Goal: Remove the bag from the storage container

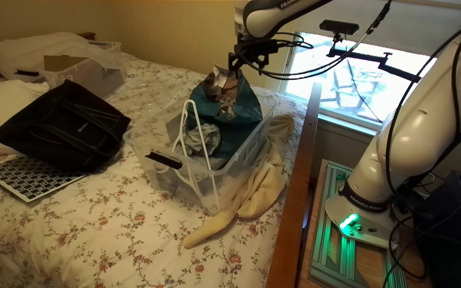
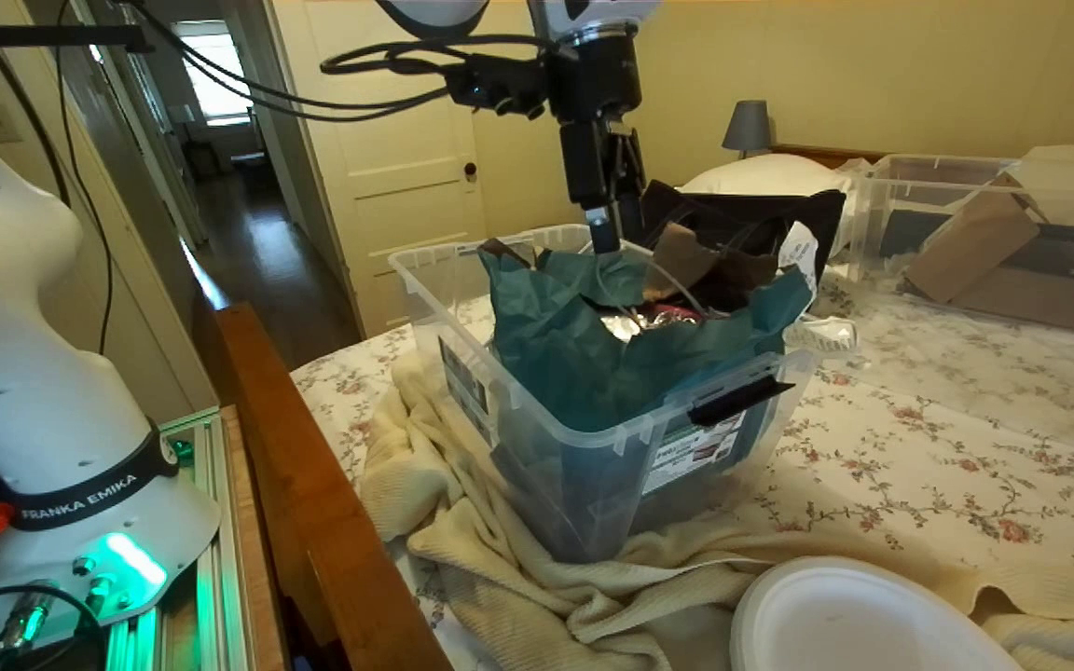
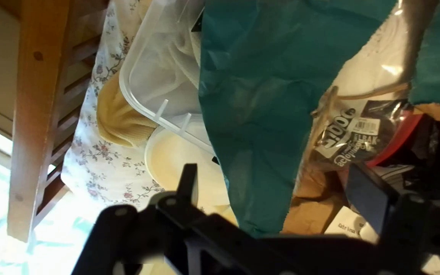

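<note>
Standing well apart, the fingers (image 3: pixel 369 198) hang by the teal bag (image 2: pixel 574 349) in the storage container (image 2: pixel 582 437).

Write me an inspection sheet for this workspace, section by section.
Surface: floral-covered bed.
Job's things: teal bag standing in the storage container, ragged at the top, a plastic-wrapped packet showing inside.
Clutter: black tote partly covering a checkered board; cream blanket bunched beside the container; white dish-like object cut off by the frame.
Claw: open at the bag's ragged top; contact unclear.
Cables: black cables loop beside the claw.
Surroundings: window with shade partly lowered, lamp, door.
</note>
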Tool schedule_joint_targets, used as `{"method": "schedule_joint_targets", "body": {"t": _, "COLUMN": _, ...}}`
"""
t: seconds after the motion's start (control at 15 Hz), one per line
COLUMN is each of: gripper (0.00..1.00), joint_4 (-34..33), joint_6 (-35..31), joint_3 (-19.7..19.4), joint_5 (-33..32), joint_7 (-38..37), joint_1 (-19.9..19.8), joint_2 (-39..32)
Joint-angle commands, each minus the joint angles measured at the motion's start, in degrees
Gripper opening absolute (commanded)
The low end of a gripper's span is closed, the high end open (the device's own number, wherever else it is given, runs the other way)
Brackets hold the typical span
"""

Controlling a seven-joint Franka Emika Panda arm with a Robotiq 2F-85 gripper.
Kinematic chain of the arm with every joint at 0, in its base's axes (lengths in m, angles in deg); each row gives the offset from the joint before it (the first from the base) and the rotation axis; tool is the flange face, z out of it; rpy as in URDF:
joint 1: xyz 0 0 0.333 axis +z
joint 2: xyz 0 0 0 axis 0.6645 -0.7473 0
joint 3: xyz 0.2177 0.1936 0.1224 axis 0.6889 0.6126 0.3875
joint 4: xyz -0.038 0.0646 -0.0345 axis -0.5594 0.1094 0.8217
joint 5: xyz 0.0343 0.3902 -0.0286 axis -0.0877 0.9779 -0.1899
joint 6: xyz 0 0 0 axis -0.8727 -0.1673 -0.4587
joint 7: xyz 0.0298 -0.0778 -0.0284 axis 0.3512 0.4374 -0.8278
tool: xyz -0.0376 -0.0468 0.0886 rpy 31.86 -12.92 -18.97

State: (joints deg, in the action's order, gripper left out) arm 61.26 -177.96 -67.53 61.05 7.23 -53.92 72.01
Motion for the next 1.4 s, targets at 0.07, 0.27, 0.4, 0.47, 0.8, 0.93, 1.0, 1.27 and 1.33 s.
{"method": "schedule_joint_targets", "body": {"t": 0.07, "gripper": 1.0, "joint_4": -4.49, "joint_6": 5.36, "joint_3": -0.44, "joint_5": -2.83, "joint_7": 1.33, "joint_1": 1.85, "joint_2": -4.07}}
{"method": "schedule_joint_targets", "body": {"t": 0.27, "gripper": 0.75, "joint_4": -5.77, "joint_6": 6.85, "joint_3": -0.72, "joint_5": -3.4, "joint_7": 1.87, "joint_1": 2.62, "joint_2": -5.53}}
{"method": "schedule_joint_targets", "body": {"t": 0.4, "gripper": 0.61, "joint_4": -6.57, "joint_6": 7.7, "joint_3": -0.84, "joint_5": -3.71, "joint_7": 2.24, "joint_1": 3.02, "joint_2": -6.22}}
{"method": "schedule_joint_targets", "body": {"t": 0.47, "gripper": 0.54, "joint_4": -6.87, "joint_6": 7.93, "joint_3": -0.91, "joint_5": -3.85, "joint_7": 2.42, "joint_1": 3.2, "joint_2": -6.54}}
{"method": "schedule_joint_targets", "body": {"t": 0.8, "gripper": 0.19, "joint_4": -7.96, "joint_6": 9.03, "joint_3": -1.16, "joint_5": -3.98, "joint_7": 3.4, "joint_1": 3.74, "joint_2": -7.58}}
{"method": "schedule_joint_targets", "body": {"t": 0.93, "gripper": 0.05, "joint_4": -8.24, "joint_6": 9.4, "joint_3": -1.25, "joint_5": -3.94, "joint_7": 3.67, "joint_1": 3.93, "joint_2": -7.81}}
{"method": "schedule_joint_targets", "body": {"t": 1.0, "gripper": 0.01, "joint_4": -8.38, "joint_6": 9.53, "joint_3": -1.3, "joint_5": -3.93, "joint_7": 3.79, "joint_1": 4.02, "joint_2": -7.94}}
{"method": "schedule_joint_targets", "body": {"t": 1.27, "gripper": 0.01, "joint_4": -8.58, "joint_6": 9.19, "joint_3": -1.45, "joint_5": -0.3, "joint_7": 7.27, "joint_1": 3.95, "joint_2": -7.83}}
{"method": "schedule_joint_targets", "body": {"t": 1.33, "gripper": 0.01, "joint_4": -8.55, "joint_6": 9.25, "joint_3": -1.54, "joint_5": 2.42, "joint_7": 9.69, "joint_1": 3.72, "joint_2": -7.69}}
